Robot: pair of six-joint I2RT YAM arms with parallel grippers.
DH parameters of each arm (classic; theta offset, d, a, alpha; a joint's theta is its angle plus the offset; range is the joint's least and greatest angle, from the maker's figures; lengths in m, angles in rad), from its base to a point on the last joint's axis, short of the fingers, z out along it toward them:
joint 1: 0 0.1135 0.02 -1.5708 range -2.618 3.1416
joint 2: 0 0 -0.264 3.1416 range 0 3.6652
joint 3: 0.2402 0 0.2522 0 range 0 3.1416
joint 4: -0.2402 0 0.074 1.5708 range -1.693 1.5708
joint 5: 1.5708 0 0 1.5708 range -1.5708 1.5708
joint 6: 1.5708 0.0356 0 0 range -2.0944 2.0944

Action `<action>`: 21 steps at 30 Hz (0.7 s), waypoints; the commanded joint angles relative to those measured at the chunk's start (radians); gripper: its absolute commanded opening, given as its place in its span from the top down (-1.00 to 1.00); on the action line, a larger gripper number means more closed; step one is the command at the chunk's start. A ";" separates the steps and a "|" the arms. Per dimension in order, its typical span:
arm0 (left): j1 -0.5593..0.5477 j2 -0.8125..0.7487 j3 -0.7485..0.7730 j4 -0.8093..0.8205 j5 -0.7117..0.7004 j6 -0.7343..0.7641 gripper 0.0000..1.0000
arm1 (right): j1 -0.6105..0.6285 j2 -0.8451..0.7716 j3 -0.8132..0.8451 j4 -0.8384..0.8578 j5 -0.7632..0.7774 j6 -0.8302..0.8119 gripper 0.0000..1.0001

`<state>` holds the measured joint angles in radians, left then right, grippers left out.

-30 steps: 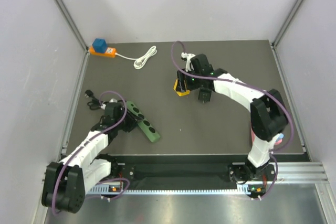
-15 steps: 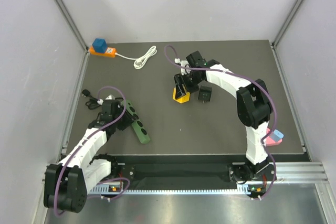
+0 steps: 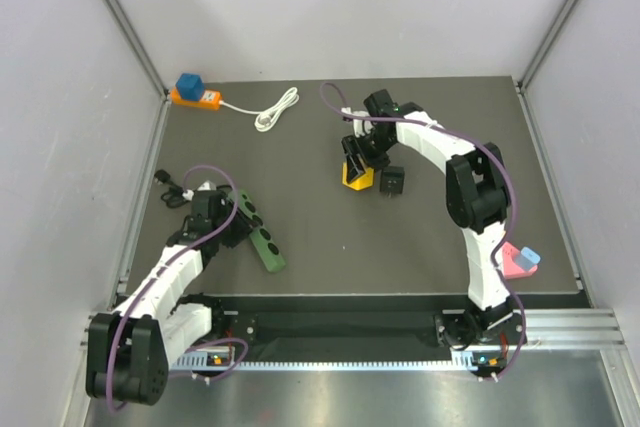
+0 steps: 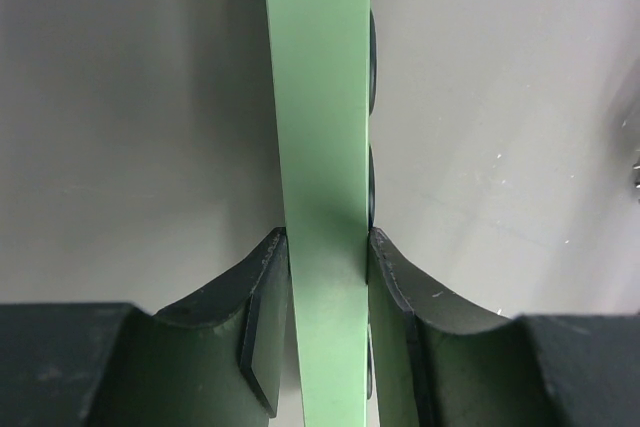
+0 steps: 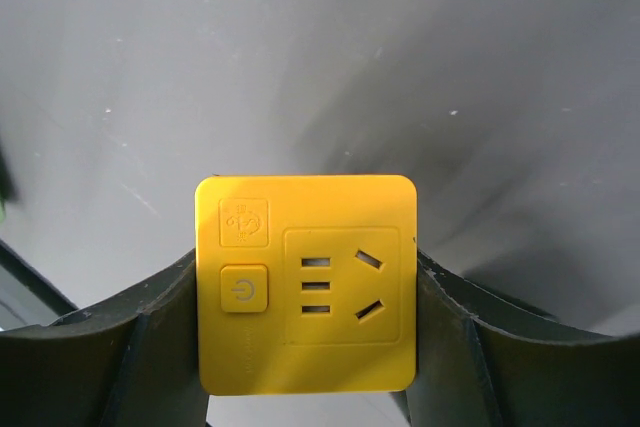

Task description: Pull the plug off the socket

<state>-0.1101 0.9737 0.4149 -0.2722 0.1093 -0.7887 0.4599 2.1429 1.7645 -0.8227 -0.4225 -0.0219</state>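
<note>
My right gripper (image 3: pixel 357 167) is shut on a yellow socket cube (image 3: pixel 356 178) at mid-table. In the right wrist view the cube (image 5: pixel 306 282) sits between the fingers with its face, power button and empty slots showing. A black plug (image 3: pixel 393 180) lies loose on the mat just right of the cube. My left gripper (image 3: pixel 230 229) is shut on a green power strip (image 3: pixel 262 238). The left wrist view shows the strip (image 4: pixel 320 137) edge-on between both pads.
An orange socket (image 3: pixel 199 99) carrying a blue plug (image 3: pixel 188 83), with a coiled white cable (image 3: pixel 277 108), lies at the back left. The strip's black cord (image 3: pixel 172 191) lies near the left wall. A pink and blue object (image 3: pixel 519 259) sits at the front right.
The green strip's far end has swung left, toward the near edge. My right arm has folded in toward the back and shifted the yellow cube slightly, uncovering the pink object.
</note>
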 commanded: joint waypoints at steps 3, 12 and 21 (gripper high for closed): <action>0.010 0.026 -0.018 -0.024 -0.042 -0.023 0.41 | -0.010 0.028 0.079 -0.035 0.031 -0.035 -0.02; 0.016 -0.009 0.142 -0.274 -0.181 -0.015 -0.78 | -0.009 0.060 0.144 -0.038 0.086 -0.027 -0.43; 0.018 -0.110 0.280 -0.375 -0.231 0.043 -0.98 | 0.000 0.032 0.220 -0.029 0.197 -0.007 -0.89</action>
<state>-0.0978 0.8967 0.6434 -0.6098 -0.1005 -0.7795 0.4580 2.2093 1.9137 -0.8608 -0.2855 -0.0368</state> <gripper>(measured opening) 0.987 0.930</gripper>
